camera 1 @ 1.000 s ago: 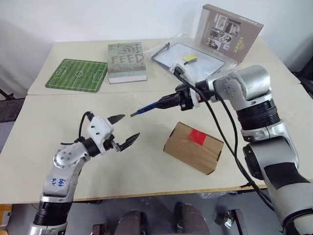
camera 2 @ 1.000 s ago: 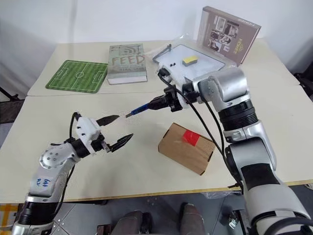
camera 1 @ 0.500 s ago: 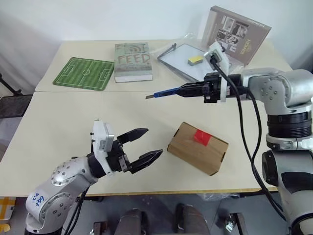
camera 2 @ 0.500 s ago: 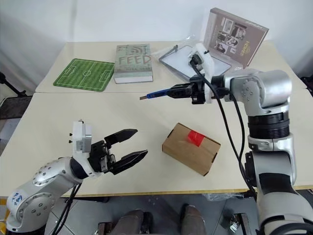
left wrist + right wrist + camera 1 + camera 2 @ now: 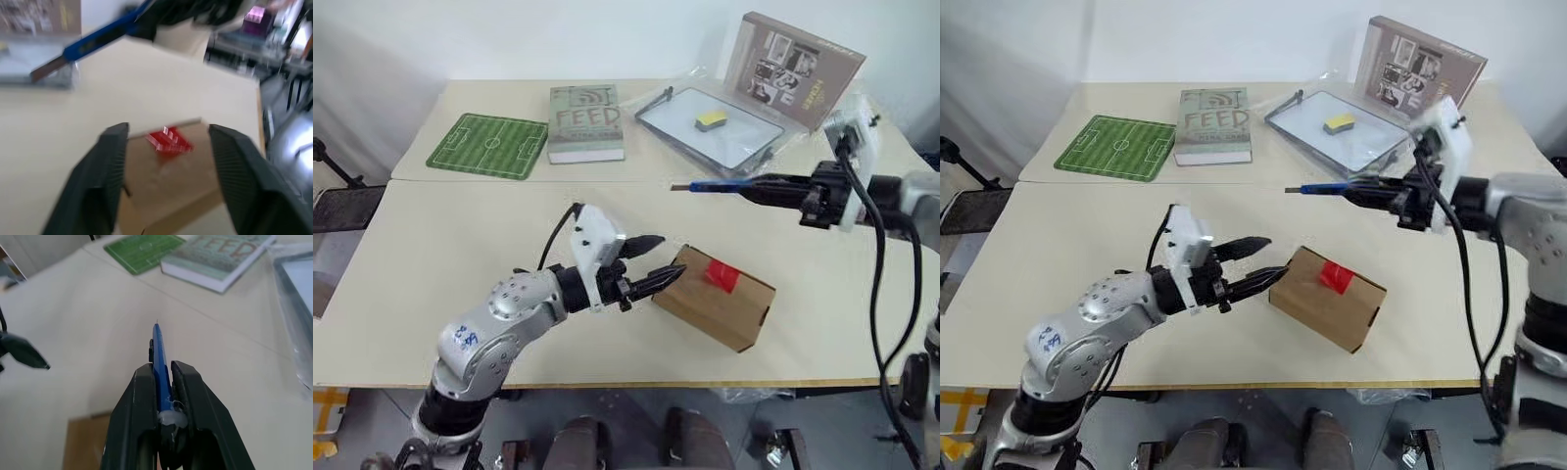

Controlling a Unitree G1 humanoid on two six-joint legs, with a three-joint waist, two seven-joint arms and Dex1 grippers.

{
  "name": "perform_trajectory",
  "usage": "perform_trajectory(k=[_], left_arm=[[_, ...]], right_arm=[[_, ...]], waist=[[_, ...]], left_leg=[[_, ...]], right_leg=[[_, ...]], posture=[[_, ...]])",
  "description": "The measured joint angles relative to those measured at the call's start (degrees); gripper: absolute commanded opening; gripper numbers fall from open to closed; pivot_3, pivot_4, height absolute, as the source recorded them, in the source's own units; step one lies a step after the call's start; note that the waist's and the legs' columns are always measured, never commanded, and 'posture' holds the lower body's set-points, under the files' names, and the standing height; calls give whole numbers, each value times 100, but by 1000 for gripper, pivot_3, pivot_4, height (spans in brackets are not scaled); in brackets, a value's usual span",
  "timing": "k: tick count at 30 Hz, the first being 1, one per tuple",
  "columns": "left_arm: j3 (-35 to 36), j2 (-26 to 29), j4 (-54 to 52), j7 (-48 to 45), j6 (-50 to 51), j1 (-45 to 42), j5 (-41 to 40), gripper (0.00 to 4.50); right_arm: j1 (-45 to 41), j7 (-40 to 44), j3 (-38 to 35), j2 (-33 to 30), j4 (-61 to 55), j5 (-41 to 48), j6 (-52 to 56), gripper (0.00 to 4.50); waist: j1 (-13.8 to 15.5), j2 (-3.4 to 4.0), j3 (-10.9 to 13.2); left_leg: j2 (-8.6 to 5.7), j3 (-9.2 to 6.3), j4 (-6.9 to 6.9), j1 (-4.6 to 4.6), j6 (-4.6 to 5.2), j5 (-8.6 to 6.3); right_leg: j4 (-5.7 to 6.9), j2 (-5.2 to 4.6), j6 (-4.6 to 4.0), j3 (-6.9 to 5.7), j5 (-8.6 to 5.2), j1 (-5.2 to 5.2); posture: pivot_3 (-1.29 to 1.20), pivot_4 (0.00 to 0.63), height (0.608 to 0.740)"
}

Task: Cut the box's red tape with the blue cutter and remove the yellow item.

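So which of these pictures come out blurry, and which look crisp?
Left wrist view: smeared throughout, the red tape streaked and the blue cutter soft. Right wrist view: cutter and black fingers fairly crisp, the book behind softer. Head views: evenly lit and sharp, the box clear-edged.

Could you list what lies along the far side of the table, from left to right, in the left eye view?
Green football-pitch mat → FEED book → tray holding a yellow item → grey-brown printed picture box.
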Motion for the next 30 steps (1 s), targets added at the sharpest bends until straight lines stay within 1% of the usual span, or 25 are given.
perform_trajectory(k=[1,2,5,6,10,13,22,30], left_arm=[[-101,-4,26,-20,91,-38,34,1493],[-206,-12,32,-41,166,-75,51,1118],[-429,-75,93,-89,571,-281,47,206],[-456,-130,145,-89,713,-371,40,31],[-505,-328,355,-90,1117,-584,32,31],[-507,-390,596,-107,1289,-656,46,31],[-559,-391,900,-416,1498,-721,123,31],[-567,-412,1068,-585,1563,-757,173,31]], right_arm=[[163,5,-41,-83,-140,29,-58,168],[322,7,-117,-159,-276,80,-75,168],[825,49,-306,-370,-687,204,-197,168],[969,63,-365,-401,-812,249,-243,168],[1347,49,-428,-602,-1051,319,-461,168],[1574,6,-412,-627,-1064,312,-645,168],[1831,-151,-103,-654,-1030,182,-1061,168],[1984,-228,-36,-756,-933,102,-1172,168]], waist=[[-1,-4,2],[0,-4,3],[7,-7,4],[8,-8,5],[9,-9,5],[10,-11,7],[14,-12,7],[14,-12,7]], left_leg=[[2,1,0,-1,0,0],[6,2,0,-3,0,0],[6,1,3,-3,2,2],[6,1,7,-2,2,2],[12,0,16,-1,3,2],[11,-1,18,0,3,2],[12,-3,21,-1,3,2],[12,-5,22,-1,3,2]], right_leg=[[-5,0,0,0,0,0],[-10,0,0,1,0,0],[-12,3,0,1,0,3],[-13,4,0,1,0,7],[-13,2,3,3,2,13],[-13,3,3,2,2,15],[-14,1,3,1,2,16],[-14,1,3,-2,2,20]], posture=[[0,150,740],[0,150,740],[0,150,740],[0,150,740],[0,150,740],[0,150,740],[0,150,740],[0,150,740]])
